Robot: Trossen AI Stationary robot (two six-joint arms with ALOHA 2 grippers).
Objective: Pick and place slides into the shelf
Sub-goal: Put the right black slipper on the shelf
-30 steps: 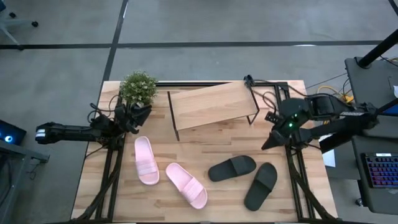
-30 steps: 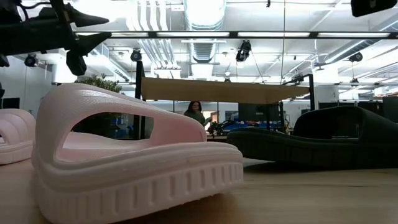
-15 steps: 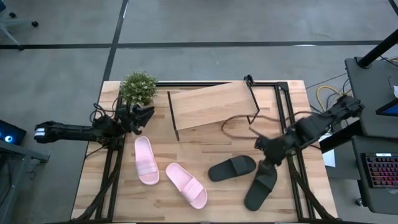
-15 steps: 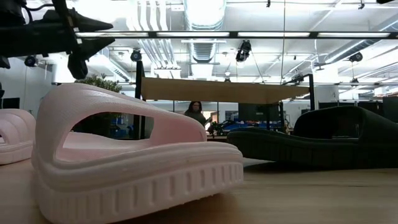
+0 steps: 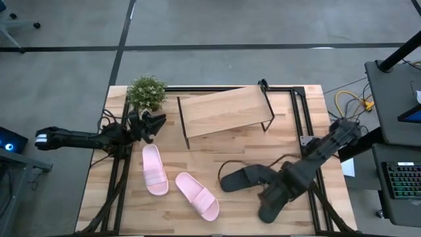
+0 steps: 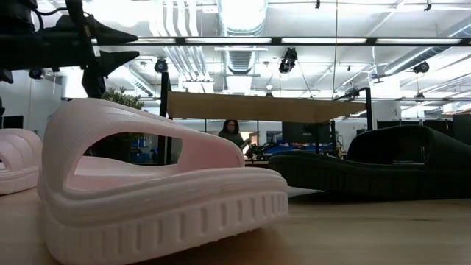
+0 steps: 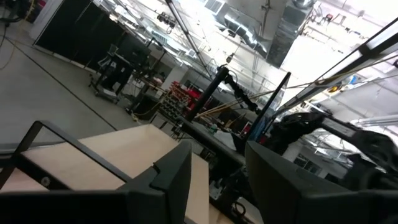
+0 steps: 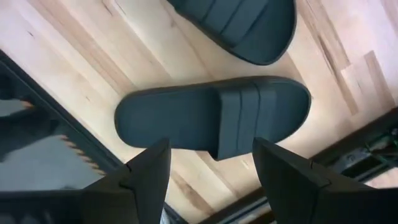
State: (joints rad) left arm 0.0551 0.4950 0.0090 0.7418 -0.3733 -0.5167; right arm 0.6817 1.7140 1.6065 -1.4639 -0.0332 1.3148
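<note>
The shelf [image 5: 223, 110], a slanted light wood board on a black rod frame, stands at the table's far middle. Two pale pink slides [image 5: 155, 169] [image 5: 197, 195] lie flat on their soles at the near left. Two black slides lie at the near right: one [image 5: 243, 178] fully in view, the other [image 5: 270, 212] partly under my right arm. My right gripper [image 5: 268, 194] hangs open above that second black slide [image 8: 211, 115], fingers pointing down, clear of it. My left gripper [image 5: 156, 122] waits open at the far left beside the shelf.
A small potted plant [image 5: 146, 92] stands at the far left corner, close to my left gripper. A dark cable loop [image 5: 227, 166] trails from my right arm over the table by the black slides. A person [image 6: 232, 132] shows far off in the room.
My right arm has swung from the table's right edge toward the near edge and the middle, coming down over the black slides, and its gripper has tipped to point straight down. The slides and the shelf have stayed where they were.
</note>
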